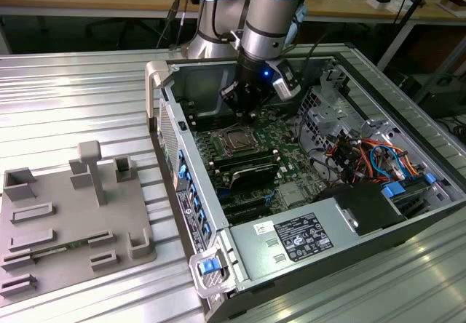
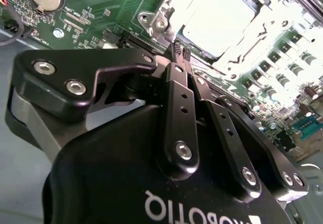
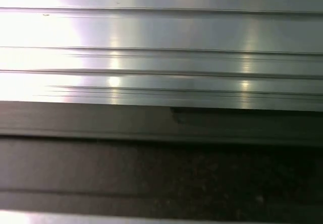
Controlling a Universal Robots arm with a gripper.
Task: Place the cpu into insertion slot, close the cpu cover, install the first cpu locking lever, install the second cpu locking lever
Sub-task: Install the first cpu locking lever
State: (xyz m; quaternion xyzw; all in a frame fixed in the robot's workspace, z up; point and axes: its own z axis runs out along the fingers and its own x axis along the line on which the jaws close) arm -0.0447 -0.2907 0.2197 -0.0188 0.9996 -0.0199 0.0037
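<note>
Tool (image 2: 179,50) is positioned over the circuit board (image 1: 282,130) inside the open computer case (image 1: 408,214) on the table (image 1: 73,90). Its fingers are pressed together with nothing seen between them, tips just beside the socket (image 1: 237,142). The chip (image 2: 217,17) sits in the socket, and the cover (image 2: 161,17) lies flat around it.

hand (image 1: 245,110): inside open computer case (image 1: 196,86) | near insertion slot (image 1: 237,142) | on green circuit board (image 1: 285,130)
</note>
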